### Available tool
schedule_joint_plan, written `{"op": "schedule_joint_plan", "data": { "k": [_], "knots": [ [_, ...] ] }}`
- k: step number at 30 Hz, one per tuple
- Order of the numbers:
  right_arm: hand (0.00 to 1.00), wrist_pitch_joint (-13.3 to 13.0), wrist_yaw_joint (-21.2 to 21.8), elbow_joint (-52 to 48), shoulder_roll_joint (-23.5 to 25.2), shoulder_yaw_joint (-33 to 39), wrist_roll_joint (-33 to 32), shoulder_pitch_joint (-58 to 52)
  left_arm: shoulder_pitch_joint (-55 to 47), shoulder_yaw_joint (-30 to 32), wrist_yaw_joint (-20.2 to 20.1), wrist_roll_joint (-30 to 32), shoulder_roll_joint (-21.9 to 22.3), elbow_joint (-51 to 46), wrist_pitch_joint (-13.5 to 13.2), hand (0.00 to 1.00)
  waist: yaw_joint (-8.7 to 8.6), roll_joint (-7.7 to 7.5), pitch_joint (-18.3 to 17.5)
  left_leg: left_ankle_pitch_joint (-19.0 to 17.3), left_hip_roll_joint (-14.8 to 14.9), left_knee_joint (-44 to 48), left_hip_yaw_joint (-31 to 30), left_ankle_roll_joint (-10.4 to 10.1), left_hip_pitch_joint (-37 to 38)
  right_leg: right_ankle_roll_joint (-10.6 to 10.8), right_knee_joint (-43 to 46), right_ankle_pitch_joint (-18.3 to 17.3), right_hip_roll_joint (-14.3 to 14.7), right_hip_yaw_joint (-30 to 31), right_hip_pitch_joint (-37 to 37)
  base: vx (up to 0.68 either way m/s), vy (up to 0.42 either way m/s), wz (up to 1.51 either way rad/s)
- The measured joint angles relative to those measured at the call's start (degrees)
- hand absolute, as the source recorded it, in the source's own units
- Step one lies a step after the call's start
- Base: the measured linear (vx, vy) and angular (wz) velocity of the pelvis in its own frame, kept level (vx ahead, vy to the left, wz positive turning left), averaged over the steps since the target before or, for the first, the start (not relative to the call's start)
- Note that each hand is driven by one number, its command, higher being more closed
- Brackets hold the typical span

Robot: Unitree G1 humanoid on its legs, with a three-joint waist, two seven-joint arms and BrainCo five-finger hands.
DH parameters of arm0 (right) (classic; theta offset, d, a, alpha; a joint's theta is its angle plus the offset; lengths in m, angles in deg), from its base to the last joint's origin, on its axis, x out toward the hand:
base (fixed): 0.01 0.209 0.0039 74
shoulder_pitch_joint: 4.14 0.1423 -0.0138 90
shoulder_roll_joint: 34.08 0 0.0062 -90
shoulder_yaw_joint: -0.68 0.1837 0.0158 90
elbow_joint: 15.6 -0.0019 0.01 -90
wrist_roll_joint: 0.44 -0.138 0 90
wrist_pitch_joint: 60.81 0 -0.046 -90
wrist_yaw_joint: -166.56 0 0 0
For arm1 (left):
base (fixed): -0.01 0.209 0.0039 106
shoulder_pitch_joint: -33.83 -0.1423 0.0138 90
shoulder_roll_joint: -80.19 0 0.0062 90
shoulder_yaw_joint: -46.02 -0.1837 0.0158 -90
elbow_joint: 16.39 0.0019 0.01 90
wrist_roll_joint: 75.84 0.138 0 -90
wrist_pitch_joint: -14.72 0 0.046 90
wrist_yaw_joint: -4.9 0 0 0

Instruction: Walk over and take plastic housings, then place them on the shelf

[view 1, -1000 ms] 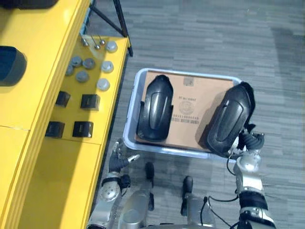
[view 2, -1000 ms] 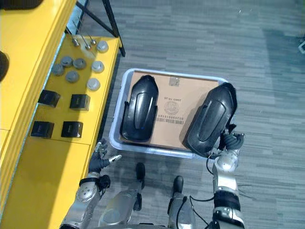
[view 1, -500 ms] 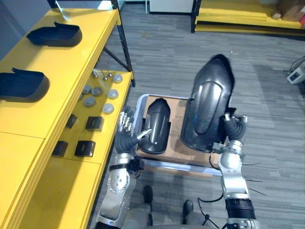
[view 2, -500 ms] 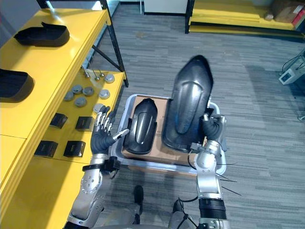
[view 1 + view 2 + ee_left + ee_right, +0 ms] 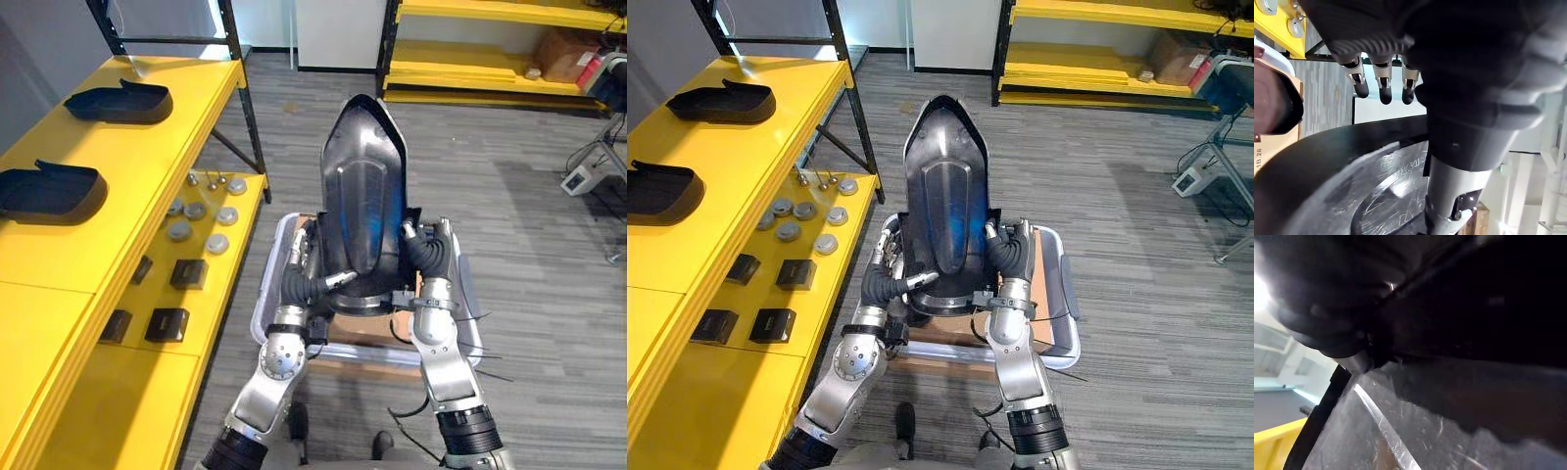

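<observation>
A large black plastic housing (image 5: 361, 196) stands upright in front of me, above a pale blue tote (image 5: 263, 305). My right hand (image 5: 431, 257) is shut on its right lower edge. My left hand (image 5: 297, 286) pinches the left lower edge, with the fingers (image 5: 1383, 85) behind the rim and the thumb on the inner face. In the right wrist view the glossy housing (image 5: 1425, 431) lies right against the palm. Two more black housings (image 5: 120, 101) (image 5: 51, 191) rest on the yellow shelf top (image 5: 147, 157) to my left.
The tote holds a cardboard sheet (image 5: 377, 331). A lower yellow ledge carries small black boxes (image 5: 188, 273) and several round silver parts (image 5: 201, 211). A black shelf post (image 5: 240, 88) stands at the shelf's far end. Another yellow rack (image 5: 490, 83) stands far behind.
The right hand has lifted the housing out of the tote and brought it upright to the centre. The left hand has come up and taken its left edge. The camera has tilted up.
</observation>
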Motion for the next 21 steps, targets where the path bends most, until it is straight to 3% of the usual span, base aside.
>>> {"op": "schedule_joint_plan", "data": {
  "k": [3, 4, 10, 14, 21],
  "knots": [
    [1.00, 0.00, 0.13, 0.15, -0.46, -0.56, -0.04, 0.00, 1.33, -0.71, -0.04, -2.18, -0.24, 1.58, 0.00, 1.00, 0.09, -0.01, -0.64, -0.12, 0.09, 0.00, 0.03, -0.18, 0.01, -0.01, -0.04, 0.01, 0.06, 0.05, 0.00, 0.00, 0.000, 0.00],
    [0.00, 0.00, 0.15, 0.24, -0.63, -0.70, -0.06, 0.00, 1.32, -0.83, -0.04, -2.42, -0.34, 1.69, 0.00, 1.00, 0.07, 0.02, -0.87, -0.12, 0.08, 0.00, 0.07, -0.18, 0.01, -0.02, -0.06, 0.01, 0.06, 0.08, 0.00, 0.00, 0.000, 0.00],
    [0.00, -0.39, 2.64, 0.26, -2.71, -4.49, -3.12, -0.03, 1.38, 0.21, 0.79, -5.57, -1.36, 3.23, 0.03, 1.00, -0.15, -0.13, -2.47, -0.12, 0.16, 0.00, 0.20, -0.17, 0.23, -0.06, -0.07, 0.01, 0.14, 0.22, 0.04, 0.00, -0.003, -0.01],
    [0.00, -2.28, 3.03, 0.25, -2.81, -6.02, -4.04, -0.03, 1.37, 1.08, 1.34, -6.70, -1.73, 3.51, 0.37, 1.00, -0.08, -0.17, -2.65, -0.12, 0.14, 0.00, 0.09, -0.18, 0.34, -0.32, 0.10, -0.16, 0.11, 0.22, 0.17, 0.00, 0.001, 0.02],
    [0.00, -4.59, 6.88, -0.39, -4.51, -4.88, -11.30, -0.03, 0.86, 3.66, 0.83, -3.97, -2.47, 1.70, 0.52, 1.00, 0.15, -0.47, -2.95, -0.17, 0.11, -0.01, -0.06, -0.24, 1.01, -0.36, 0.03, -0.19, 0.10, 0.04, 1.02, 0.00, 0.000, 0.00]
  ]
}}
